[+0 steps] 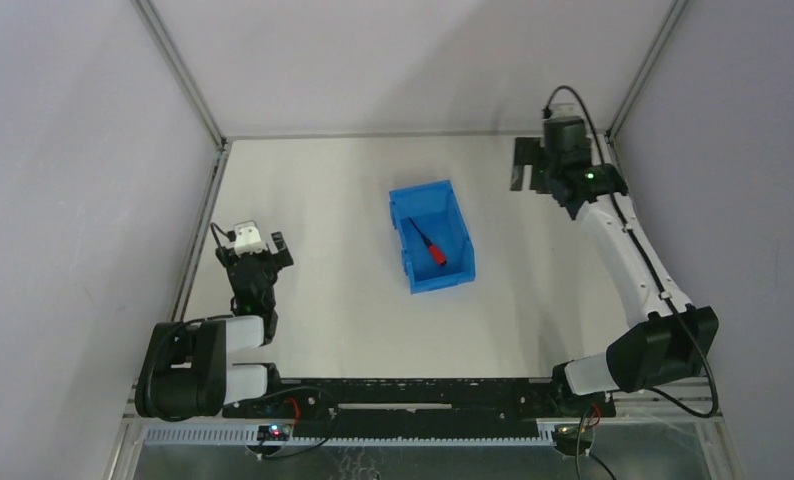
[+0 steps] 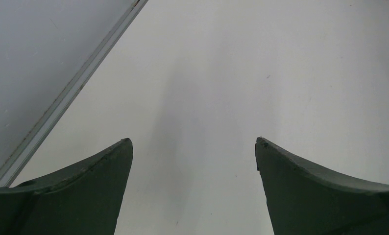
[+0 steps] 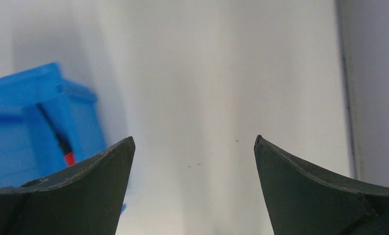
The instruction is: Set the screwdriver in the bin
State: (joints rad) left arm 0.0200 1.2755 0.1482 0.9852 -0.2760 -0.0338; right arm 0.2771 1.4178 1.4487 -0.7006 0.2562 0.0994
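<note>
We find the screwdriver (image 1: 424,240) lying inside the bin (image 1: 441,279), flat on its floor. It sits on a diagonal, with the thin black shaft pointing toward 11 o'clock and the red handle toward 5 o'clock in the overhead view. The bright blue bin stands near the middle of the white surface (image 1: 333,300), turned slightly off square.

The left tool (image 2: 193,141) sits at about 9 o'clock from the bin, well apart from it and close to the left rail. Its two dark fingers are spread wide with only bare surface between them, and it grips nothing.

The right tool (image 3: 193,138) is at about 2 o'clock from the bin, near the far right corner, at the end of an arm stretched well out. Its fingers are also spread apart and hold nothing. In its wrist view we see the bin at 9 o'clock in the frame, partly hidden behind the finger on that side. The black shaft and a sliver of red handle show inside the blue walls. Neither tool touches the bin or the screwdriver.
</note>
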